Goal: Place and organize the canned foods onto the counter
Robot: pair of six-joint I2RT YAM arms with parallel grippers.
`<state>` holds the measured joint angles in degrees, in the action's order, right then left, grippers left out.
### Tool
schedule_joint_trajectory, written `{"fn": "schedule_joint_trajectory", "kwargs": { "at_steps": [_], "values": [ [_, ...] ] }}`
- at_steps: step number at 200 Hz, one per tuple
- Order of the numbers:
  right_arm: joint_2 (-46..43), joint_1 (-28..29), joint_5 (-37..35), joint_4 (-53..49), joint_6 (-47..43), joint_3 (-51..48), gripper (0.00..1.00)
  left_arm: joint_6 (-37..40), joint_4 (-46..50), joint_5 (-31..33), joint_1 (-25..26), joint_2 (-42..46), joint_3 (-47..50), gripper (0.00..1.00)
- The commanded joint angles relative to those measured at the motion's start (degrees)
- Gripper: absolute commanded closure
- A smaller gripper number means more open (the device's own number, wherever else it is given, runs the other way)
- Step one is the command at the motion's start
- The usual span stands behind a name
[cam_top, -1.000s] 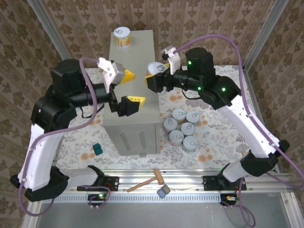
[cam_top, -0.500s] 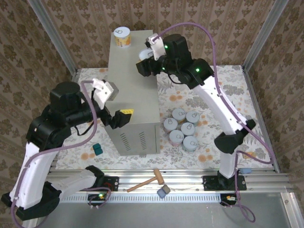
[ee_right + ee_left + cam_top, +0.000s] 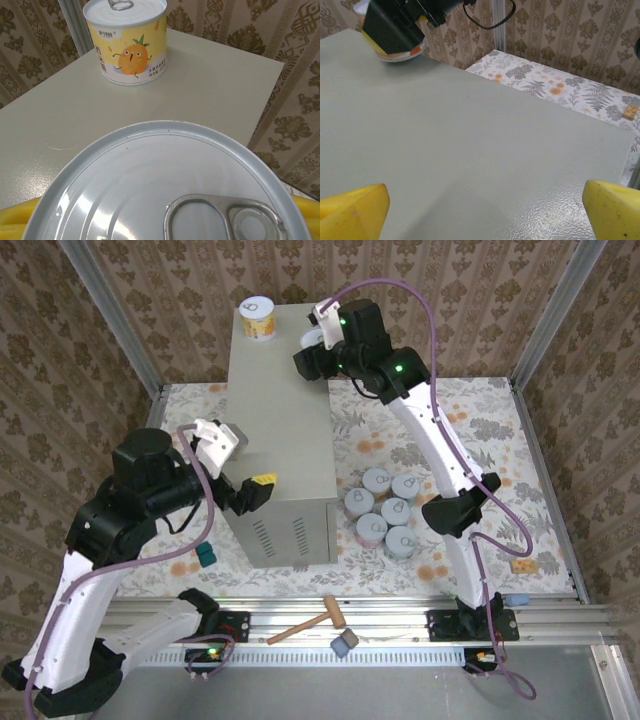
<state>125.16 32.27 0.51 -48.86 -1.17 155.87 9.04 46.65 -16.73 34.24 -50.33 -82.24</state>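
Observation:
The counter (image 3: 285,430) is a tall grey box; its flat top (image 3: 470,130) fills most of the left wrist view. A yellow pineapple-label can (image 3: 258,318) (image 3: 127,40) stands upright at its back left corner. My right gripper (image 3: 312,350) (image 3: 165,220) is shut on another can (image 3: 165,185) over the back right of the top; whether that can touches the top I cannot tell. This can and gripper also appear in the left wrist view (image 3: 395,30). My left gripper (image 3: 255,485) (image 3: 482,215) is open over the counter's front left, its yellow fingertips (image 3: 350,210) wide apart. Several cans (image 3: 385,510) cluster on the floor to the right.
A wooden mallet (image 3: 310,623) and a grey block (image 3: 345,643) lie on the front rail. A teal block (image 3: 205,556) sits on the floral floor left of the counter, a small yellow piece (image 3: 522,565) at far right. Aluminium posts (image 3: 110,320) frame the cell.
My right arm carried its can from beside the counter's right edge down to the back right corner of the top. My left arm drew back and down toward the counter's front left.

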Motion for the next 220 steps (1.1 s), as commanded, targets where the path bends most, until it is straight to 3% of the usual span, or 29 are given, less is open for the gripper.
{"fn": "schedule_joint_trajectory", "kwargs": {
  "at_steps": [1, 59, 168, 220],
  "values": [
    [-0.09, -0.02, 1.91, 2.7, -1.24, 2.8, 0.33, 0.14, -3.64, -1.83, -1.86, 0.86, 1.34, 0.0],
    [0.59, -0.02, 4.5, 4.63, -0.41, 1.89, 0.32, -2.0, -6.88, -8.18, -7.38, 0.65, 3.24, 0.0],
    [-0.22, 0.03, 4.87, 3.61, -1.07, 1.06, 0.15, -2.45, -6.67, -9.17, -7.61, -1.23, 2.87, 0.0],
    [-3.9, 0.0, 4.08, 4.09, -1.66, -3.79, 0.13, -2.6, -6.31, -8.68, -7.63, -0.75, 2.96, 0.0]
  ]
}}
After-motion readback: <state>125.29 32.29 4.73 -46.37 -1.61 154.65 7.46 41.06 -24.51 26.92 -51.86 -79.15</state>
